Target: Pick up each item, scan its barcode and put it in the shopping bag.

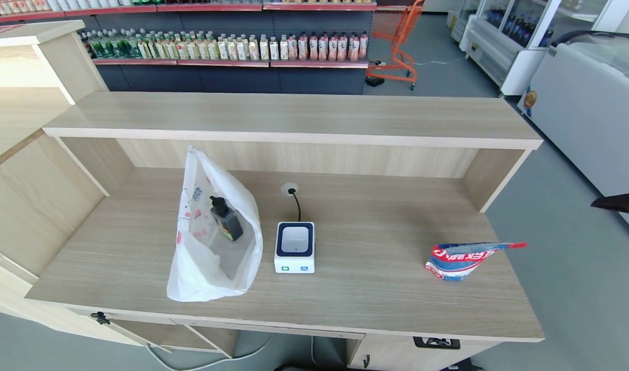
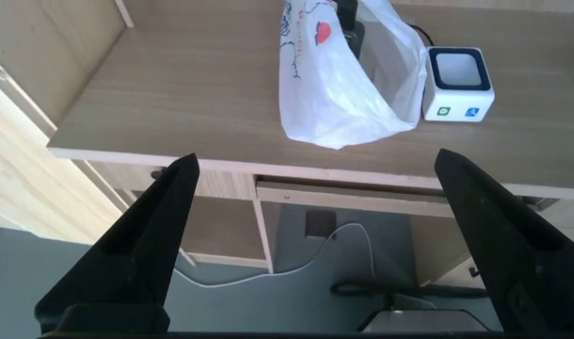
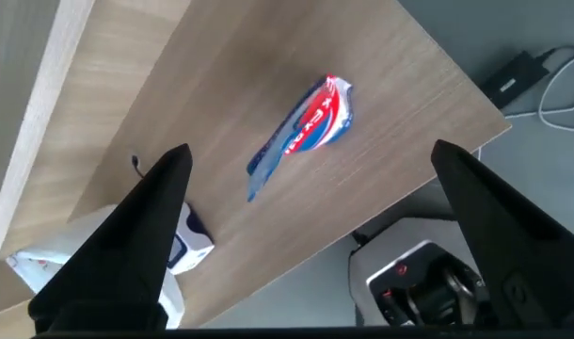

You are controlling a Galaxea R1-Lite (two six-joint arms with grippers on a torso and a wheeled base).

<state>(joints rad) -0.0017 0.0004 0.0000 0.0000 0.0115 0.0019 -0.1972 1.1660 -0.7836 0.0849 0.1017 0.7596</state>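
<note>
A white plastic shopping bag (image 1: 211, 247) stands open on the left of the wooden counter (image 1: 376, 288). A dark bottle (image 1: 226, 219) stands inside it. The white barcode scanner (image 1: 294, 246) sits just right of the bag. A red, white and blue pouch (image 1: 461, 258) lies near the counter's right end. My right gripper (image 3: 310, 245) hangs open well above that end, with the pouch (image 3: 306, 127) between its fingers' lines of sight; its dark fingers (image 1: 618, 202) show at the head view's right edge. My left gripper (image 2: 315, 254) is open and empty, off the counter's front edge, facing the bag (image 2: 339, 85) and scanner (image 2: 459, 83).
A raised ledge (image 1: 294, 116) and a side wall close the counter at the back and left end. The scanner's cable (image 1: 297, 203) runs to a hole behind it. Shelves of bottles (image 1: 227, 46), an orange cart (image 1: 397, 41) and a freezer (image 1: 588, 103) stand beyond.
</note>
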